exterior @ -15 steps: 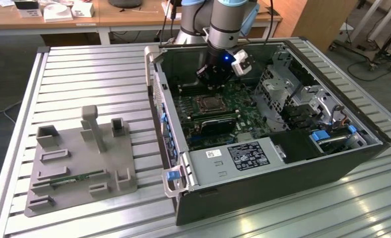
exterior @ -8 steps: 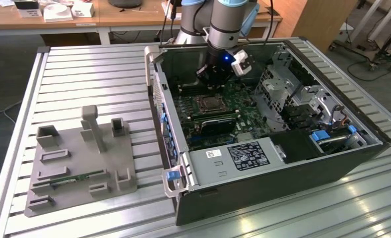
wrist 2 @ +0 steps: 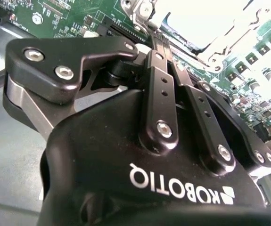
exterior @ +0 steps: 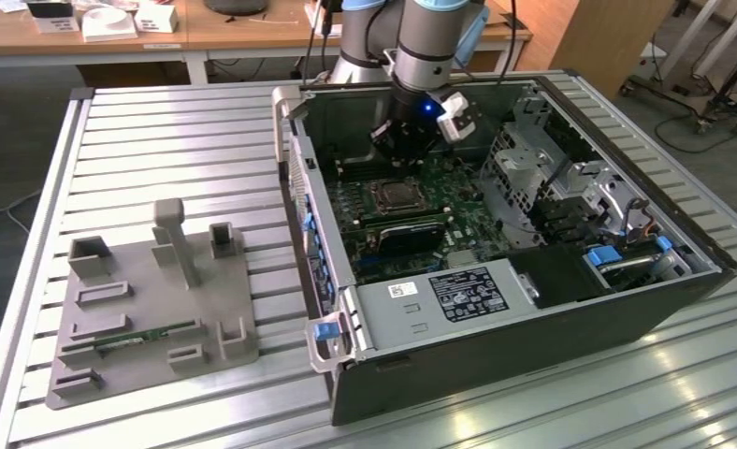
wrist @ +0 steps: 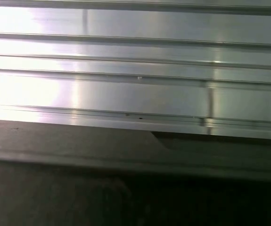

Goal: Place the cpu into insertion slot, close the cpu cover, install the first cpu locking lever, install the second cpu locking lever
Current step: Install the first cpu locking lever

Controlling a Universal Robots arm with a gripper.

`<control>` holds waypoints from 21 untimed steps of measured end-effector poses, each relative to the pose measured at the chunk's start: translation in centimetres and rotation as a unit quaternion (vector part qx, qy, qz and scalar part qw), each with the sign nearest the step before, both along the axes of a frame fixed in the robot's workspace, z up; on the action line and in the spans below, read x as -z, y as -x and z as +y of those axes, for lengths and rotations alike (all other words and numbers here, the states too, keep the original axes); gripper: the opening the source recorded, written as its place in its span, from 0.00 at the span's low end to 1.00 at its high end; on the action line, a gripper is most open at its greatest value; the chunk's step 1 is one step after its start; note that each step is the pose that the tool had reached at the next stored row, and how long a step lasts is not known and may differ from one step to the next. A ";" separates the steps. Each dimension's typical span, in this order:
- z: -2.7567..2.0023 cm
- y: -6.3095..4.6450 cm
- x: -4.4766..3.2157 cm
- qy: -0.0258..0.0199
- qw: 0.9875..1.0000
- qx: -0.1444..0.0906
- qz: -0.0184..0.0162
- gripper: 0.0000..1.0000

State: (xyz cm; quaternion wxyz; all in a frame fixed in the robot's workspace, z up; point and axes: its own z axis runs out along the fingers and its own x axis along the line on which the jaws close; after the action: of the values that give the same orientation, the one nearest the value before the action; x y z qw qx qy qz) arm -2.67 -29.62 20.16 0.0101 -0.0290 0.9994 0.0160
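In the exterior view my gripper [exterior: 406, 148] reaches down into the open computer case, just behind the insertion slot [exterior: 371, 199] on the green board. The cpu [exterior: 398, 195] lies flat in that slot, its dull grey top showing. The silvery cpu cover [exterior: 400, 212] looks to lie down around it. In the second wrist view the two black fingers [wrist 2: 160, 77] stand close together, shut, with my gripper [wrist 2: 158, 40] at the edge of the bright metal cover [wrist 2: 229, 40]. Whether the tips press a locking lever is hidden.
Black memory slots [exterior: 406, 230] lie just in front of the socket. A metal drive cage [exterior: 537, 168] and the power supply [exterior: 462, 292] crowd the case. A grey fixture plate [exterior: 156, 309] holding a green memory stick [exterior: 125, 342] sits on the slatted aluminium table [wrist: 135, 56].
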 end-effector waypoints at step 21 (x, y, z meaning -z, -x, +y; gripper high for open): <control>0.00 -0.4 0.27 -0.012 1.000 0.000 0.000 0.11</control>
State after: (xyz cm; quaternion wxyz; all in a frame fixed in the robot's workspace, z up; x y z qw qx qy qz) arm -2.31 -29.62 19.89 0.0105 -0.0293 0.9991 0.0276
